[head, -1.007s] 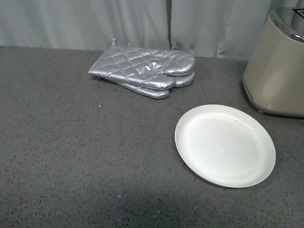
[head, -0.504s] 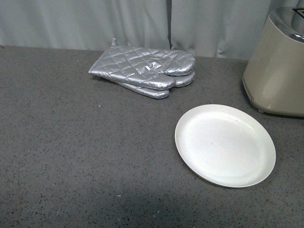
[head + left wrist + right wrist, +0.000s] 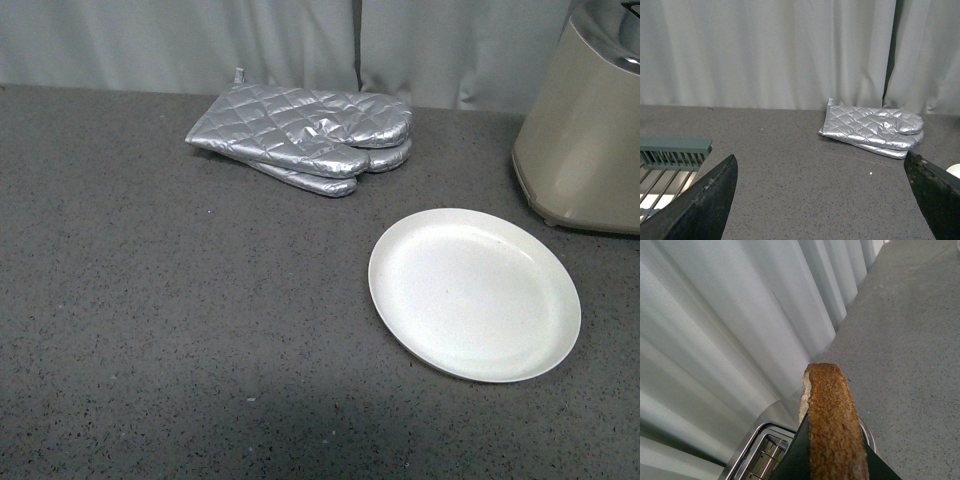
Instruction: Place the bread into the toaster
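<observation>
The bread stood on edge between the right tool's fingers, the toaster just below and beyond it. Ahead of the left tool, the mitts lay on the surface against the curtain.

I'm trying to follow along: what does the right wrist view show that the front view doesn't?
Only the right wrist view shows the bread, held edge-on in the right gripper above the toaster's slots. Only the front view shows the white plate, bare, and the silver oven mitts. Both show the toaster, the grey counter and the curtain.
</observation>
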